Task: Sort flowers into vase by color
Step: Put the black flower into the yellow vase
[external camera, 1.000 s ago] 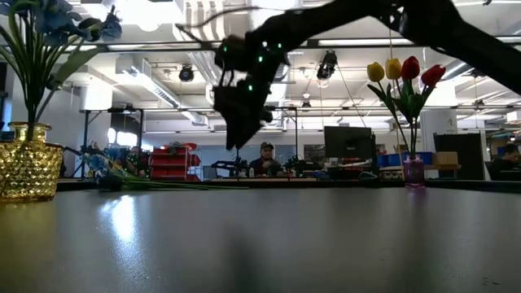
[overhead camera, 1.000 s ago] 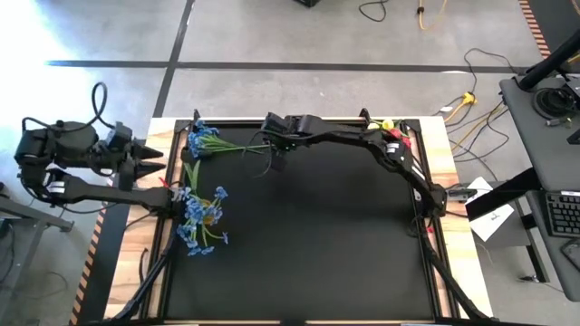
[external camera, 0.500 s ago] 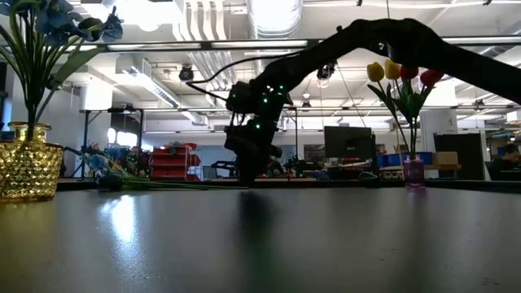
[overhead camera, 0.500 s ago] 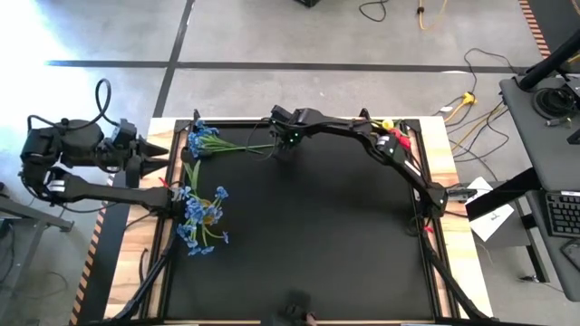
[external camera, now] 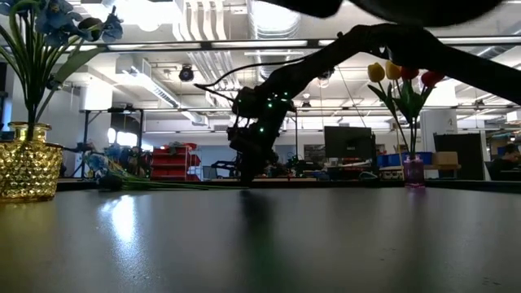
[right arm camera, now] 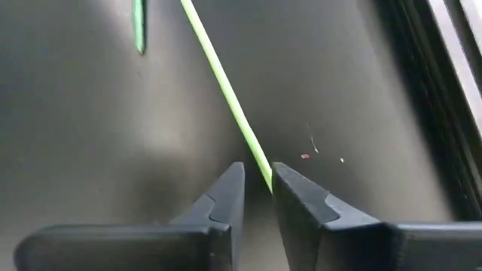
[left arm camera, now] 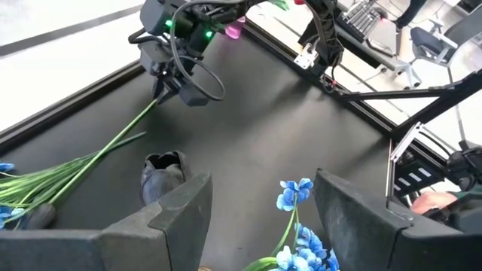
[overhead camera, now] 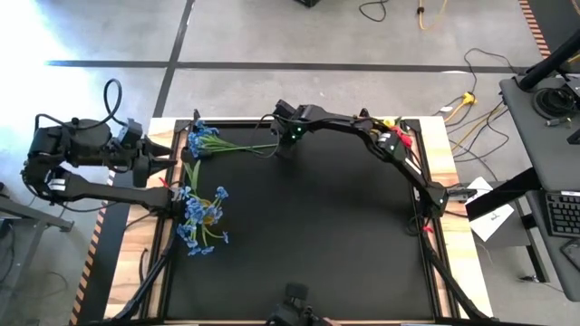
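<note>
My right hand point(overhead camera: 283, 147) pinches the tip of the flower stem point(right arm camera: 226, 98), which runs straight away from it toward my waiting, open left hand point(overhead camera: 172, 156).

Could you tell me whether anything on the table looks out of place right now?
Some blue flowers lie flat on the mat instead of standing in a vase; the right gripper has its jaws around one stem end. The left gripper waits open near the blue bunch.
</note>
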### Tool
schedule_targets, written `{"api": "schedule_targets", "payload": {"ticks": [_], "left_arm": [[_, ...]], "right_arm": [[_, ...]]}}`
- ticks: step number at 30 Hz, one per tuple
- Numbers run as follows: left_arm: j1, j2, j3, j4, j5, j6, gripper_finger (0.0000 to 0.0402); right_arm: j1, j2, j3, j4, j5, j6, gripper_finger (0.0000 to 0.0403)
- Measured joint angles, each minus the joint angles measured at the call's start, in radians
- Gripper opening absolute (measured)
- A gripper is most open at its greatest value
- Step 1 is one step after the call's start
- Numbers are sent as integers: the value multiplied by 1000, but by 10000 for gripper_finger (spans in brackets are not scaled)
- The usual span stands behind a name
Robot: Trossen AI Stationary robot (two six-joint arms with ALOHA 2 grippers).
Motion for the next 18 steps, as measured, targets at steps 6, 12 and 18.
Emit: {"api": "schedule_targets", "payload": {"ticks": [6,12,18], "left_arm": [[0,-4,0,1,0,-15,219],[0,-5,0,3,0,-19,219],[0,-6,0,2,1,-15,219]], "right_arm": [[-2,-2,-41,1,-27,-61,32],[3,-4,-58,-13,-77,-74,9],[32,-14,-10,-181,-77,-98,9]]}}
